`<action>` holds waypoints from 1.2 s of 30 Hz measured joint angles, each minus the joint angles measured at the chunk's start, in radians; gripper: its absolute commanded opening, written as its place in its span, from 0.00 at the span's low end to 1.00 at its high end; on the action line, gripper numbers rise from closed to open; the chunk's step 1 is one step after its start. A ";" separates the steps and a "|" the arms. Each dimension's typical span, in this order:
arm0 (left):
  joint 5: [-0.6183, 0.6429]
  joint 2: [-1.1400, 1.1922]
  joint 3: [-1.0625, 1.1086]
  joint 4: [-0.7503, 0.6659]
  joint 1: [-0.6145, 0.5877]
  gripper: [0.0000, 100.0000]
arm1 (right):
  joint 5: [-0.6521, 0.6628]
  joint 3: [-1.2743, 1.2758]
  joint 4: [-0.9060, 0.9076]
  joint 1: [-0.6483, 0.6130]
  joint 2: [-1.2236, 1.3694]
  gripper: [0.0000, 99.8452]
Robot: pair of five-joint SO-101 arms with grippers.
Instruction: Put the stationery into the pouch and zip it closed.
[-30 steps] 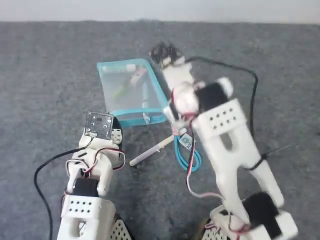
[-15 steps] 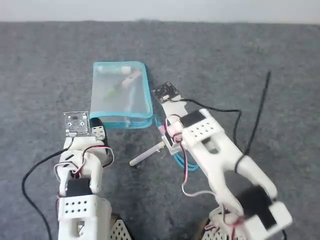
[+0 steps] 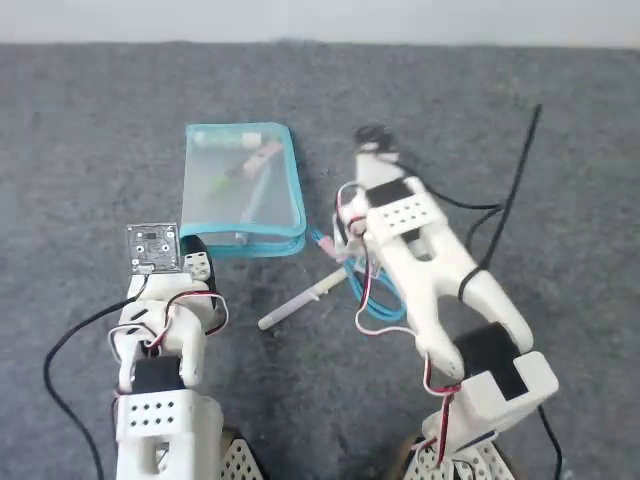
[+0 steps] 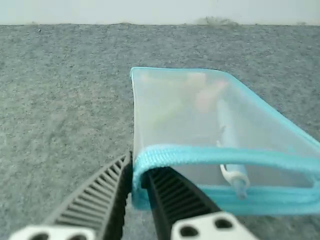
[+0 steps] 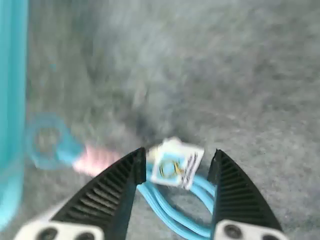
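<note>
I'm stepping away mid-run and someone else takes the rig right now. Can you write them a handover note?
Left gripper: jaws shut on the pouch rim at a near corner.
Right gripper: jaws open over the tagged blue cord, not gripping it.
Things: some stationery lies inside the pouch. The white pen and the blue cord lie on the table between the arms.
Done: part of the stationery is in.
Left: pen and cord into the pouch, then zip it; its mouth looks open.

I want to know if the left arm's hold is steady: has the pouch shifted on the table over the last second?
Yes. The pouch slid left, away from the white pen, which stayed put, and it turned from skewed to square.
</note>
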 measured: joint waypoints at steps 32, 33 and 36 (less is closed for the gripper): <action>-0.005 0.000 0.000 0.000 0.037 0.01 | -0.058 -0.144 0.190 -0.123 0.239 0.19; -0.005 0.000 0.000 0.000 0.037 0.01 | -0.064 -0.144 0.184 -0.121 0.239 0.19; -0.005 0.000 0.000 0.000 0.037 0.01 | -0.072 -0.146 0.169 -0.104 0.253 0.19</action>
